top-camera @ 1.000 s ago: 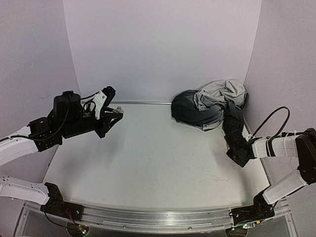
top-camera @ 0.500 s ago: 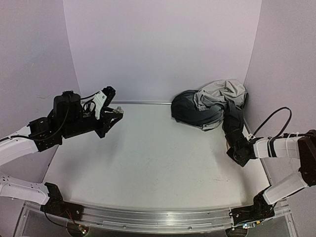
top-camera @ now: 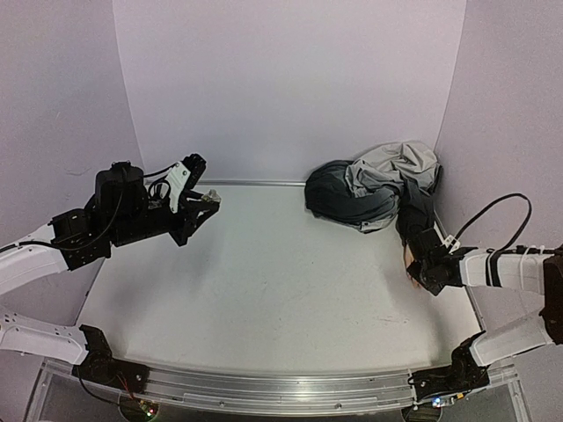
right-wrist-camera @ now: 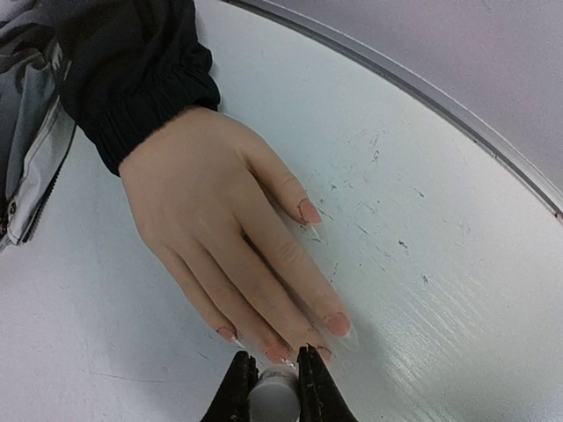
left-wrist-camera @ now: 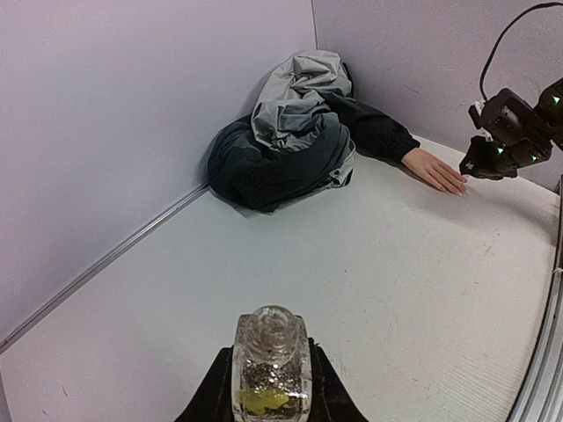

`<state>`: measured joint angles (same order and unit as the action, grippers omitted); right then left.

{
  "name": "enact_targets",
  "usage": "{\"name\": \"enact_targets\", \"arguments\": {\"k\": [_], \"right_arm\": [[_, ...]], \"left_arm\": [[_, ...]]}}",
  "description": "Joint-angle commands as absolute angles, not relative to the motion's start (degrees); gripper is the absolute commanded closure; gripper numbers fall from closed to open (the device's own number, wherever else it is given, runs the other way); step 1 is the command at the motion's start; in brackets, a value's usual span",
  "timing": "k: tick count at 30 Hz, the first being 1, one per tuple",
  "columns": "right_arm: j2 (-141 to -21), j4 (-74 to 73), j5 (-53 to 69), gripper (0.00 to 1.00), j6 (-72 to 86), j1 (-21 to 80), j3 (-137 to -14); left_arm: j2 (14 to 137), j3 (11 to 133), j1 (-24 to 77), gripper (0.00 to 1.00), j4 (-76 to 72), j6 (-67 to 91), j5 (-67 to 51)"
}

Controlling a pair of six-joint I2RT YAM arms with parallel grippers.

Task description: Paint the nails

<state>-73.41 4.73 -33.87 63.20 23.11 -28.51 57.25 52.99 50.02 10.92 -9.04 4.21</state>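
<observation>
The pale mannequin hand [right-wrist-camera: 207, 198] lies flat on the table, coming out of a dark grey sleeve [right-wrist-camera: 145, 79]. Its nails [right-wrist-camera: 338, 323] are long and pinkish. In the right wrist view my right gripper [right-wrist-camera: 274, 376] is shut on a white cap [right-wrist-camera: 273, 396] that hovers right at the fingertips, by the middle nail [right-wrist-camera: 278, 353]. Whatever hangs under the cap is hidden. My left gripper [left-wrist-camera: 271, 391] is shut on a small clear bottle [left-wrist-camera: 271, 352] with its neck uncapped, held above the table's left side [top-camera: 209, 200], far from the hand [left-wrist-camera: 435, 170].
A crumpled grey and dark jacket [top-camera: 374, 185] is heaped in the back right corner. The table [top-camera: 264, 290] is white, with walls close on three sides and a metal rail [top-camera: 281, 387] along the near edge.
The right arm has shifted a little, bringing its gripper slightly to the right and uncovering more of the hand's fingers. The left arm and bottle have stayed put.
</observation>
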Motion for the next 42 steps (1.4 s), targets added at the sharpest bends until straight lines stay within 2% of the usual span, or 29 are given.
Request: {"name": "enact_targets", "arguments": {"k": [1,16,42], "right_arm": [[-73.4,5.1,-34.7,1.00,61.1,22.8,-27.9],[-77.4,5.3,-36.5,1.00,62.7,22.8,-30.2],[-77.1,6.6,-38.0,1.00,61.4,22.8,-30.6]], "left_arm": [[56.3,53.5,49.7,1.00,7.7,-8.8,3.4],[55.5,53.1,49.7,1.00,7.8,-8.8,3.8],[55.1,52.9,49.6,1.00,7.7,-8.9,3.9]]}}
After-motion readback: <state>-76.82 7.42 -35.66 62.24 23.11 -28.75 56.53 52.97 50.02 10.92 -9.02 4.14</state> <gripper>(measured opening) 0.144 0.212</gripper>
